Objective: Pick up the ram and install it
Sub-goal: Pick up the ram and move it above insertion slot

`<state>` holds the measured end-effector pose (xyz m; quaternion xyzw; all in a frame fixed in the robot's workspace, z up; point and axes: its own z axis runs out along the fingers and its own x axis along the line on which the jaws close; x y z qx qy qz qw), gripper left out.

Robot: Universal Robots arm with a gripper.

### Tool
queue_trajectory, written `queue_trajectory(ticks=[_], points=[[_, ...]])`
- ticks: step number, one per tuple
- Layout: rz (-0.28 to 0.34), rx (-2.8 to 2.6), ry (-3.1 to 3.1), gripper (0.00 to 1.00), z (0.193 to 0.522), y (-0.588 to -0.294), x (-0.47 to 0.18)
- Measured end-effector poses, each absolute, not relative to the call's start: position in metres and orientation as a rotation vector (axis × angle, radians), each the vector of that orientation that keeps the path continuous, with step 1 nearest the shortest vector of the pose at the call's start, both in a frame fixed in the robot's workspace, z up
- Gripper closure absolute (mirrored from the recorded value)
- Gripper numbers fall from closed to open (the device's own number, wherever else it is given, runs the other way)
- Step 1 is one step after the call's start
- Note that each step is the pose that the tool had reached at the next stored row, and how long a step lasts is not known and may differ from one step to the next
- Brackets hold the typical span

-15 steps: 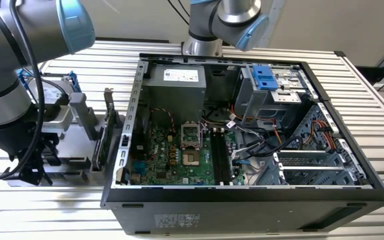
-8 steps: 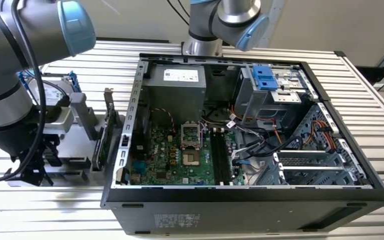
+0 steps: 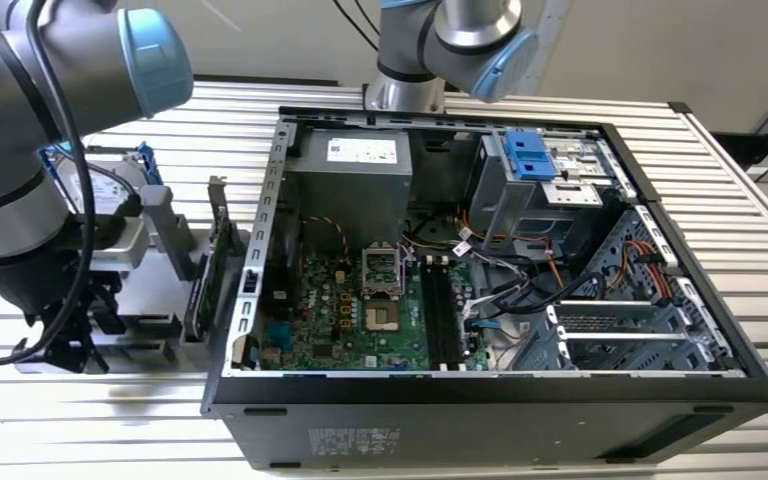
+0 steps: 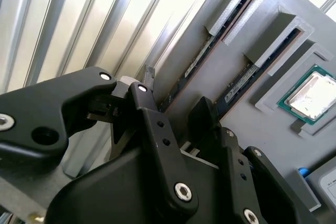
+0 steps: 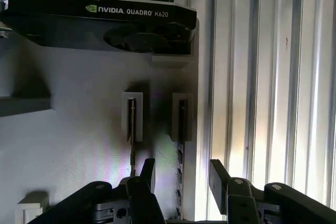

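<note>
Grey holder (image 3: 168, 215), at the exterior view's left of the case (image 3: 491, 385), lies below the arm (image 3: 17, 190); in the second wrist view we see the gripper (image 4: 176, 100) open and empty astride the ram (image 4: 197, 62), slotted on edge, its long axis running ahead between the fingers (image 4: 202, 116); the first wrist view shows that same straddle.

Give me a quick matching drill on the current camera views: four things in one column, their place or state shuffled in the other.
Things:
1. ram stick nearer the holder's edge
2. processor chip
3. graphics card
4. computer case

Places or states:
A. side open, motherboard showing
B. flat in a square recess of the grey holder
C. on edge in a holder slot, straddled by the open hand
D. black shroud over a green board

Pairs: 1-C, 2-B, 3-D, 4-A
</note>
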<state>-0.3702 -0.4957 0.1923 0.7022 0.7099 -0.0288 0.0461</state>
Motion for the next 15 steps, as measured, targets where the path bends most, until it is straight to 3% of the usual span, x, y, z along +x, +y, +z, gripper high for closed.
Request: queue_trajectory(ticks=[15], points=[[-0.088,2.143,2.167,0.00,0.1911,-0.4947,-0.3701]])
